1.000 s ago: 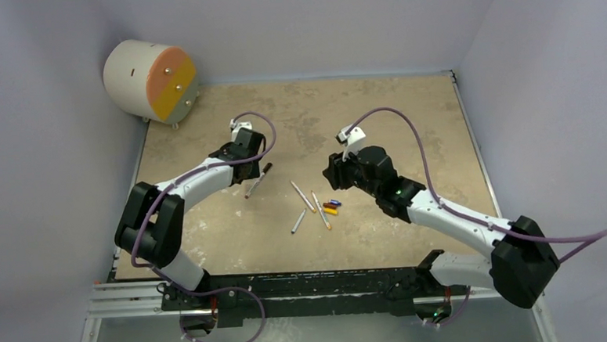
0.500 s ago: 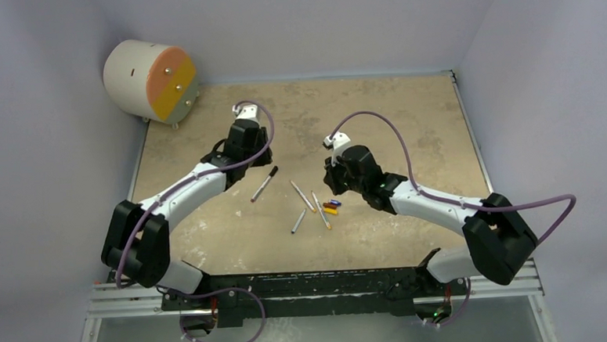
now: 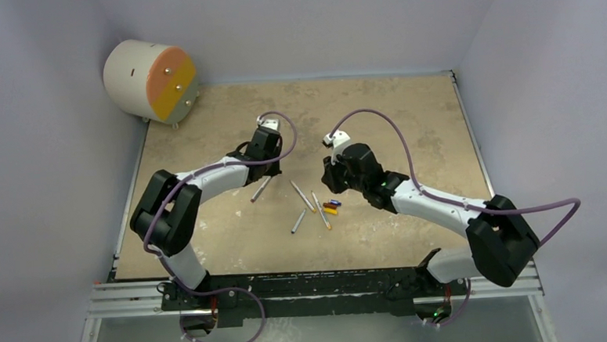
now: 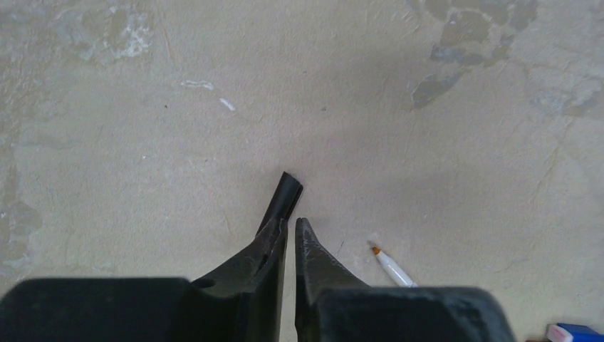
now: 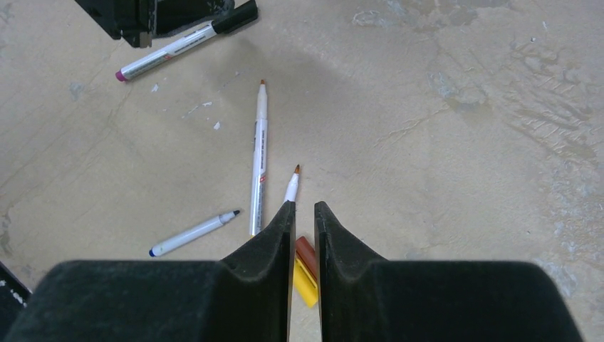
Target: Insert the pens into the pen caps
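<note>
The left gripper [image 4: 290,222] stood with its jaws nearly together, a black-capped pen [image 5: 178,47] lying under its left finger with the cap poking out ahead. The right gripper [image 5: 303,206] showed a similar narrow slit. An uncapped pen [image 5: 291,187] lay just ahead of its tips, with the red-brown cap [image 5: 306,249] and yellow cap [image 5: 305,281] beneath the gap.

The tabletop [image 3: 407,111] is rough, matt beige with dark blotches and pale scuffs, like worn plaster. The pens [image 5: 258,153] have smooth, faintly glossy white plastic barrels; the caps [image 5: 304,281] are shiny plastic. Left tool [image 4: 290,226] and right tool [image 5: 303,207] look matt black, slightly grainy plastic. The cables [image 3: 372,110] wear smooth purple sheathing
</note>
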Robot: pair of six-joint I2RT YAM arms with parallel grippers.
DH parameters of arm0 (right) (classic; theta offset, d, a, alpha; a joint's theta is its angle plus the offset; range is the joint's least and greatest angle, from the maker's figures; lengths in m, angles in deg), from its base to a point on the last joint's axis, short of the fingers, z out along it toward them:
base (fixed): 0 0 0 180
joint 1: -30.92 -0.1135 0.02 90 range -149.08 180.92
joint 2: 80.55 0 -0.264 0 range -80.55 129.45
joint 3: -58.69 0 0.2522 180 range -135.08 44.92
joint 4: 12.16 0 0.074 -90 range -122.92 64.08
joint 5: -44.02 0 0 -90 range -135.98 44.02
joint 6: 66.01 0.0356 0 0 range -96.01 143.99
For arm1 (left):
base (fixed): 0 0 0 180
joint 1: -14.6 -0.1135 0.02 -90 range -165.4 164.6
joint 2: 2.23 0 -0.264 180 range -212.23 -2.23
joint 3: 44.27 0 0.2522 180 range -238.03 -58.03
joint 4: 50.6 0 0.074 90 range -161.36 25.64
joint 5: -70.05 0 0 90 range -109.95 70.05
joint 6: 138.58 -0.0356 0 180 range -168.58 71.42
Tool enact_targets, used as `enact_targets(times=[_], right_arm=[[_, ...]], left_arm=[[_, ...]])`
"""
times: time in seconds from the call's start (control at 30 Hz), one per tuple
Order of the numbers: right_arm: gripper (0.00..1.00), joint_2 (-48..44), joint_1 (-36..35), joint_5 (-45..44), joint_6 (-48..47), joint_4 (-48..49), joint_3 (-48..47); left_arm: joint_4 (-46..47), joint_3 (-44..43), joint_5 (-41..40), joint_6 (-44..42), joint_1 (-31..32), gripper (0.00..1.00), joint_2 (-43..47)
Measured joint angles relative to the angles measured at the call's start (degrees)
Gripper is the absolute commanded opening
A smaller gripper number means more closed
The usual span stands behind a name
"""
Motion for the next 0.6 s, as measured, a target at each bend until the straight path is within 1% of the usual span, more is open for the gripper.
enact_targets(times=[0.33,0.6], right_arm=[[0.16,-1.31,0.0,0.17,-0.72,-1.55,0.0],[0.16,-3.34,0.0,0.42,-0.37,-1.44,0.0]], left_arm=[[2.34,-0.92,7.26,0.2,-0.28,0.0,-0.24],[0.24,-2.4,4.72,0.79,-0.79,0.0,-5.4]])
